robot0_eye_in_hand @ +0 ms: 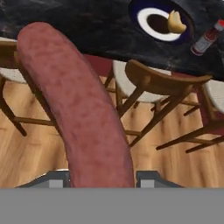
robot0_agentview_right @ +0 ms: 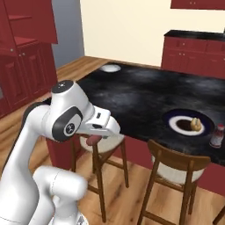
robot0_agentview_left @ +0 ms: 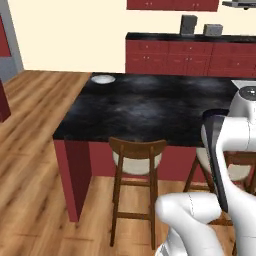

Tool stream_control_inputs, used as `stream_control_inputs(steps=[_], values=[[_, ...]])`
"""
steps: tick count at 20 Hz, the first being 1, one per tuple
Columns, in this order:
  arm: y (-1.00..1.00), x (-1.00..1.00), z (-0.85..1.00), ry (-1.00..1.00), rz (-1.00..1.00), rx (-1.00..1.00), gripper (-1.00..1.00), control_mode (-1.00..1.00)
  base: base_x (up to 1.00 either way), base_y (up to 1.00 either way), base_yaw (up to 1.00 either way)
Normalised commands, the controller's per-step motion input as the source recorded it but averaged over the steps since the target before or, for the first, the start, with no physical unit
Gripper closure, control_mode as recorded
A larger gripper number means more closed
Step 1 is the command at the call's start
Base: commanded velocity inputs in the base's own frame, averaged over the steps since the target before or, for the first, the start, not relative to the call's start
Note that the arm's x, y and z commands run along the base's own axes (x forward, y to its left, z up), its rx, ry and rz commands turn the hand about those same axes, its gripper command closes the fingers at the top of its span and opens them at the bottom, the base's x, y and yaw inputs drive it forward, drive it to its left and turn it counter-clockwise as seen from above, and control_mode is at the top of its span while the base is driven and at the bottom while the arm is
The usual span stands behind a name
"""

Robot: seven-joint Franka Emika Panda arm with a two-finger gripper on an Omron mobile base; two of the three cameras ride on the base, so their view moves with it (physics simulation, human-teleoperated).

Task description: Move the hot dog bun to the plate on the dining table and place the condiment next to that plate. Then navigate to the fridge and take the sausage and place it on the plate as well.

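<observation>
Pincer [robot0_eye_in_hand: 101, 180] is clamped on the sausage [robot0_eye_in_hand: 74, 105]: in my hand view the two finger tips sit on either side of its near end, and the long reddish-brown sausage runs up and away from them toward the far left. In the right base view I see the pincer [robot0_agentview_right: 97, 134] at the end of the white arm, near the left end of the counter [robot0_agentview_right: 140, 101], with a bit of the sausage [robot0_agentview_right: 93, 140] showing pink under it, above a stool [robot0_agentview_right: 107, 143].

On the black marbled counter the plate [robot0_agentview_right: 186, 122] with the navy rim lies toward the right, close to the near edge. The bun [robot0_agentview_right: 196, 125] rests on the plate's white centre, on its right side. The condiment [robot0_agentview_right: 217, 136] stands upright just right of the plate, apart from its rim, close to the counter's near edge. My hand view shows the same group at the top right: plate [robot0_eye_in_hand: 151, 19], bun [robot0_eye_in_hand: 176, 22] and condiment [robot0_eye_in_hand: 208, 38].

A second, pale plate [robot0_agentview_right: 110, 68] lies at the far left corner of the counter, well apart from the navy one; I see it in the left base view too [robot0_agentview_left: 102, 79]. Wooden stools [robot0_agentview_right: 176, 169] stand along the near side of the counter [robot0_agentview_left: 145, 107], over the wood floor [robot0_agentview_left: 30, 170]
</observation>
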Motion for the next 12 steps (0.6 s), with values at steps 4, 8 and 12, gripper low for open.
stream_control_inputs(steps=[4,8,12], values=[[0.0,0.0,0.0,0.0,0.0,0.0,1.0,1.0,0.59,-1.0,0.04],[0.0,0.0,0.0,0.0,0.0,0.0,1.0,1.0,0.68,-0.94,0.05],[0.0,0.0,0.0,0.0,0.0,0.0,1.0,1.0,0.91,-0.27,0.0]])
